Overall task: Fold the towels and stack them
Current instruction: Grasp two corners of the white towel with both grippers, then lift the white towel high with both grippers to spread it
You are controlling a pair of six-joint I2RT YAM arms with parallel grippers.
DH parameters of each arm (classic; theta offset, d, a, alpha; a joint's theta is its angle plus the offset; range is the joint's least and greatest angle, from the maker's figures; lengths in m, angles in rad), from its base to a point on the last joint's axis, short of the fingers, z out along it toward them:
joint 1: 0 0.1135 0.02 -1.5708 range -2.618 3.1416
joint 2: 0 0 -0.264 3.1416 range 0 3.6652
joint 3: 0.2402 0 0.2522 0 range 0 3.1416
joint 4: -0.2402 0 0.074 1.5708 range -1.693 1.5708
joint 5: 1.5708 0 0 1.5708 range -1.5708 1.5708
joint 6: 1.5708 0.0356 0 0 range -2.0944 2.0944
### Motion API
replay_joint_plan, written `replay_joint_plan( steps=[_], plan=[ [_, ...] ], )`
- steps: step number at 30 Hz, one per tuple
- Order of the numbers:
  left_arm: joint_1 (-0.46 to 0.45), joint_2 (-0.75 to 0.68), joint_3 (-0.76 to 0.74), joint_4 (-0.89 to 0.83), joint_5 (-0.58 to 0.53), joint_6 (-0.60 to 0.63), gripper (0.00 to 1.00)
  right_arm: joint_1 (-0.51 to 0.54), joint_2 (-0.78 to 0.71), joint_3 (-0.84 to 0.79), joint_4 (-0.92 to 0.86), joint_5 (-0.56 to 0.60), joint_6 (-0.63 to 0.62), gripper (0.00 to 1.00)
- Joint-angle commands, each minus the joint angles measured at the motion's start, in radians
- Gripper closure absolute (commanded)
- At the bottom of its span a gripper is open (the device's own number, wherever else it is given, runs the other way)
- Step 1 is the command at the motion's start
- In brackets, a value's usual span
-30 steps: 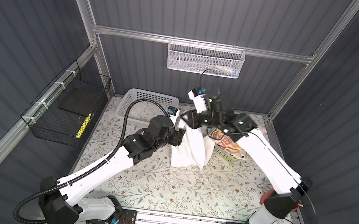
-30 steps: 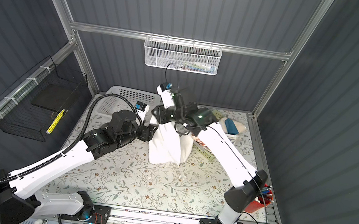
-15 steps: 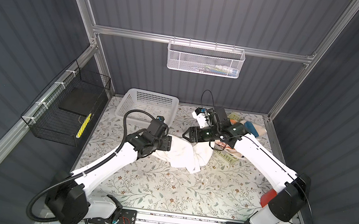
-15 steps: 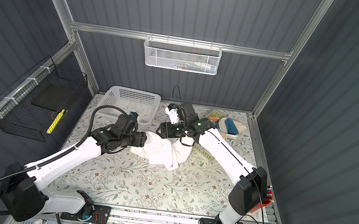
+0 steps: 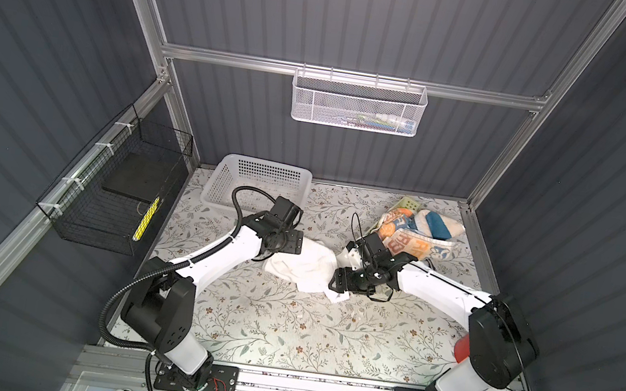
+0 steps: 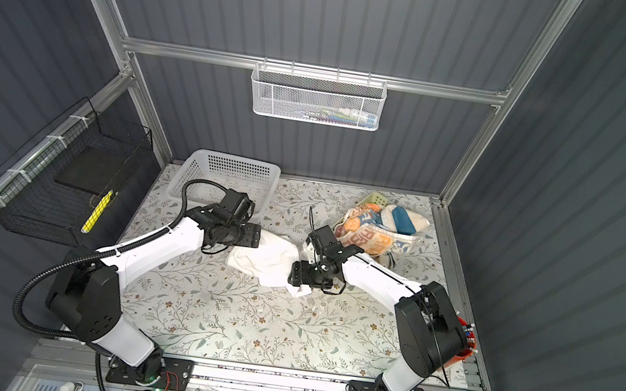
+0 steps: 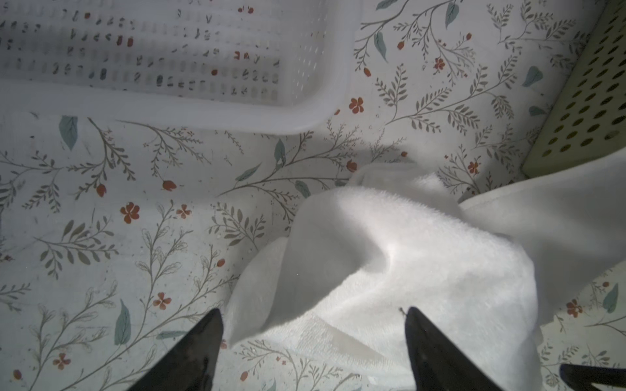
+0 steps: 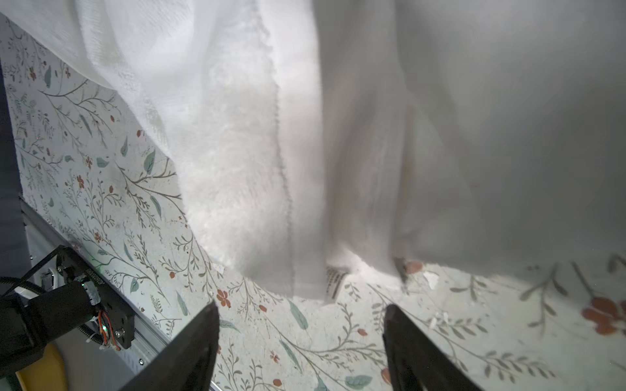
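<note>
So the white towel is lying rumpled on the flowery table cover, right between the two grippers. No clean fold in it yet as far as I can see, just bunched ridges.

The left gripper sits at one end of it with its jaws spread wide. In the left wrist view the cloth runs along the cover under the gap between them, not pinched at all. The right gripper is at the opposite end, jaws wide too with nothing between them, and the towel's hem lies just ahead of its tips.

My guess on why it's there: the open middle of the cover gives room to spread it flat, and with one gripper at each end both can go for a corner.

The coloured towels are heaped together out past the right gripper, close beside the white one. The white basket sits just beyond the left gripper with nothing in it that I can see. I'd say it's early in the job, since nothing is stacked so far
</note>
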Motion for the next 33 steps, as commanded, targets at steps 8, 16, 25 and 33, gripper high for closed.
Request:
replay_joint_plan(
  steps=[8,16,25,33],
  plan=[
    [0.040,0.185,0.038,0.160,0.174,0.054,0.33,0.028,0.121,0.049,0.115,-0.035,-0.016,0.54],
    [0.115,0.275,0.141,0.183,0.220,0.108,1.00,0.027,0.161,0.205,0.055,0.078,-0.096,1.00],
    [0.241,0.275,0.351,0.094,0.229,0.204,1.00,0.025,0.177,0.576,-0.143,0.192,-0.238,1.00],
    [0.264,0.123,0.395,0.050,0.267,0.242,1.00,0.033,0.130,0.817,-0.268,0.209,-0.289,1.00]
  ],
)
